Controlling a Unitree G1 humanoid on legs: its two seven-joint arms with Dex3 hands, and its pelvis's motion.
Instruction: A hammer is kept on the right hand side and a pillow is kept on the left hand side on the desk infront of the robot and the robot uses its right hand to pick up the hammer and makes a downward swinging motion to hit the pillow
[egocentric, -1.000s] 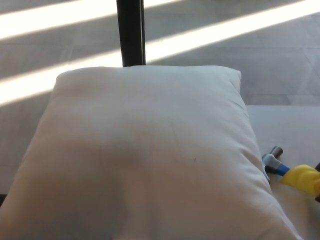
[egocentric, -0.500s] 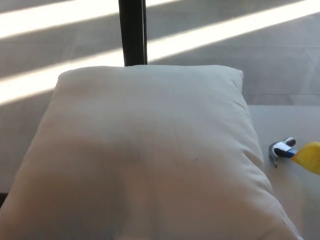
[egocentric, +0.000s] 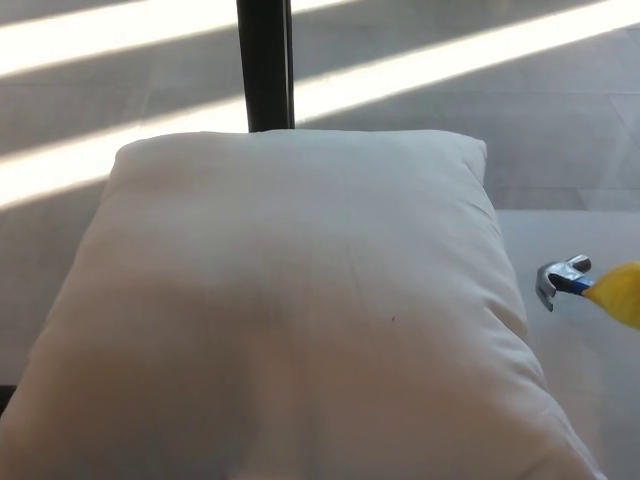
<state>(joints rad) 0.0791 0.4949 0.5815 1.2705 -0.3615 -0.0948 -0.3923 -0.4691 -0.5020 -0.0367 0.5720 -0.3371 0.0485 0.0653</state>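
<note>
One white pillow (egocentric: 290, 310) fills most of the view, lying on the pale desk (egocentric: 580, 400) with a single dark post (egocentric: 265, 65) standing behind its far edge. One hammer (egocentric: 590, 288) shows at the right edge, just beside the pillow's right side and apart from it, its metal head toward the pillow and its yellow handle running out of the picture. The right hand holds the hammer.

Plain white pillow (egocentric: 290, 310); hammer (egocentric: 590, 288) with silver head, blue neck, yellow handle; black post (egocentric: 265, 65).
</note>
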